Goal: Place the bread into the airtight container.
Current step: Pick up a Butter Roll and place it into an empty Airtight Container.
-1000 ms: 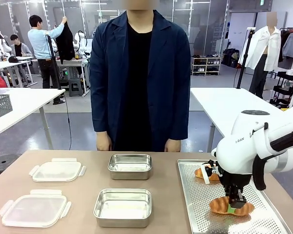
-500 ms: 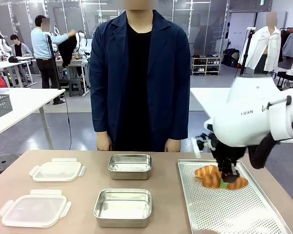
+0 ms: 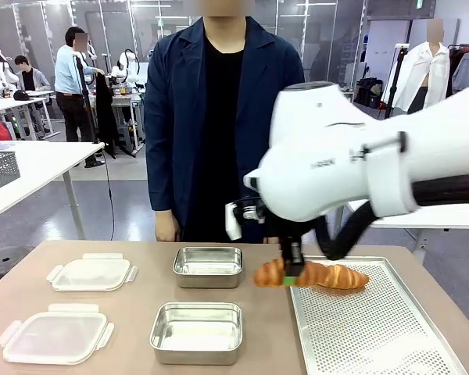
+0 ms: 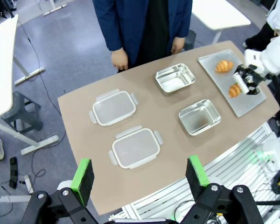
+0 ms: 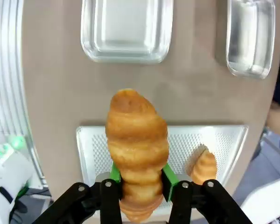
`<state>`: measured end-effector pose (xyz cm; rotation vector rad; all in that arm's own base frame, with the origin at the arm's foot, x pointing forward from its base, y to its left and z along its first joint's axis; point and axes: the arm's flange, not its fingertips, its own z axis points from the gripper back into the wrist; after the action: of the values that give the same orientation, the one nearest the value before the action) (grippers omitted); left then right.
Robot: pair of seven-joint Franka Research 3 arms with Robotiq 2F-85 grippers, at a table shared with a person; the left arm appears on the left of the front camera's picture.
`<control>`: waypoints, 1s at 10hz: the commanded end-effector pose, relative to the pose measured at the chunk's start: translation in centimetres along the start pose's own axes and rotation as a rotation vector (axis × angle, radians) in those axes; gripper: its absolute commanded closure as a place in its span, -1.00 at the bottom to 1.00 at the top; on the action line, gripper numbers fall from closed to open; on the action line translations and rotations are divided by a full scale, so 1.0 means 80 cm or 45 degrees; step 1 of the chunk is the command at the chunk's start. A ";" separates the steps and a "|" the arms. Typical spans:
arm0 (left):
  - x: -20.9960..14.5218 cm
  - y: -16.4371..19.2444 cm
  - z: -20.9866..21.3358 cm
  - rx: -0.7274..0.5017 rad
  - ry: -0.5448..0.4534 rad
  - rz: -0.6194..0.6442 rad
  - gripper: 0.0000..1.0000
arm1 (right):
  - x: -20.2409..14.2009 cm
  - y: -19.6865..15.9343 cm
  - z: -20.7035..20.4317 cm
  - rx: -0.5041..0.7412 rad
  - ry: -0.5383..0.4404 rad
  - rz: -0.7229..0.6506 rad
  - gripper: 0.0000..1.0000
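The right tool (image 5: 140,181) is clenched on a croissant (image 5: 137,140), its green pads pinching around the middle. An end juts past the tray (image 5: 224,140) rim over bare desk (image 5: 51,93), short of the 2 steel containers (image 5: 126,59). A 2nd croissant (image 5: 204,167) lies on the tray. The left tool (image 4: 139,175) hangs released, high above the desk. Lettering on the right arm is too blurred to read.

A golden, ridged croissant (image 5: 136,135) is hanging pinched around its middle in the right claw (image 5: 140,179), its ends jutting beyond the pads. A second croissant (image 3: 340,276) is lying just right of the claw. Left of the claw and lower, a far steel container (image 3: 208,266) and a near steel container (image 3: 196,332) are sitting open and empty on the desk (image 3: 141,312).
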<state>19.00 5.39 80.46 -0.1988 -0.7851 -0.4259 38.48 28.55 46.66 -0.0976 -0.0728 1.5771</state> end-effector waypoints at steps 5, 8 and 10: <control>0.001 -0.001 0.000 -0.007 -0.003 -0.007 -1.00 | 0.149 -0.020 -0.043 0.081 -0.002 -0.019 0.30; 0.001 -0.001 0.000 -0.007 -0.003 -0.007 -1.00 | 0.191 -0.021 -0.081 0.097 0.001 -0.050 0.30; 0.001 -0.001 0.000 -0.007 -0.003 -0.007 -1.00 | 0.202 -0.023 -0.100 0.165 -0.011 -0.075 0.30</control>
<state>19.00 5.38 80.46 -0.1986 -0.7851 -0.4258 40.84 43.69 38.66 0.0092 0.0188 1.5533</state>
